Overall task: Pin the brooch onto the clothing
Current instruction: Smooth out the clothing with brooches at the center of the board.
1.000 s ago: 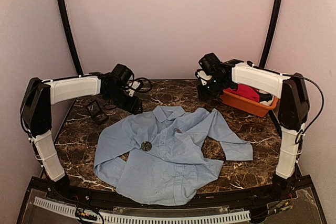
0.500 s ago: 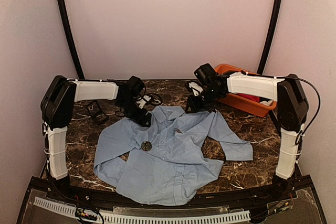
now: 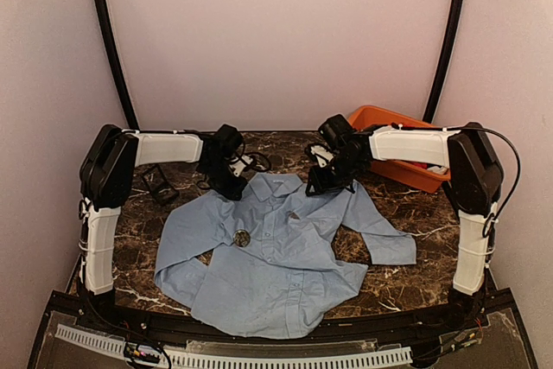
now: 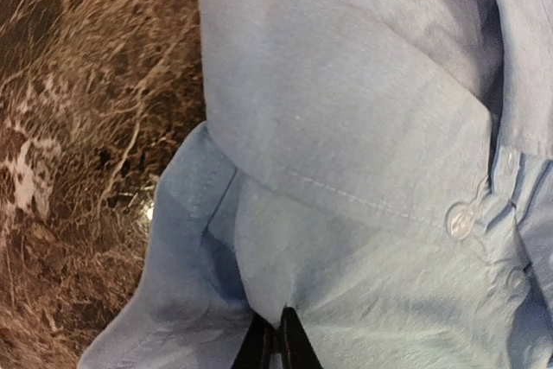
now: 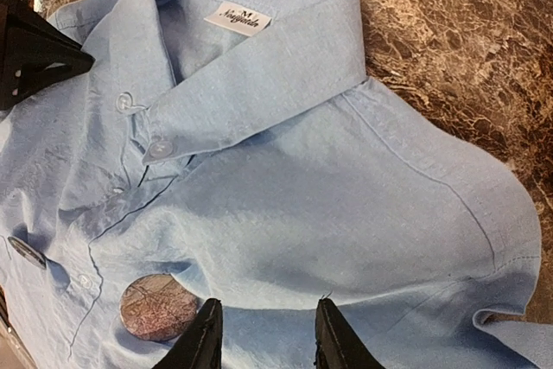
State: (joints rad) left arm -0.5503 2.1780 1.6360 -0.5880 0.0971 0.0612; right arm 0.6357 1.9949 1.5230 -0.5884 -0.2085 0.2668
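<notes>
Top cam shows the brooch (image 3: 242, 238) sitting on the shirt (image 3: 285, 265) front, left of the placket, below the collar. The wrist cams show the rest. The right gripper (image 5: 267, 308) is partly open and empty over the shirt's shoulder. The left gripper (image 4: 276, 343) is closed beside the collar, and I can't tell if it has cloth.

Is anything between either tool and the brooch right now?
Nothing tall. The brooch lies uncovered on the shirt front, with only flat cloth between it and the left tool. Just ahead of the right tool a paler flat disc rests on the shirt, probably low enough to pass over.
</notes>
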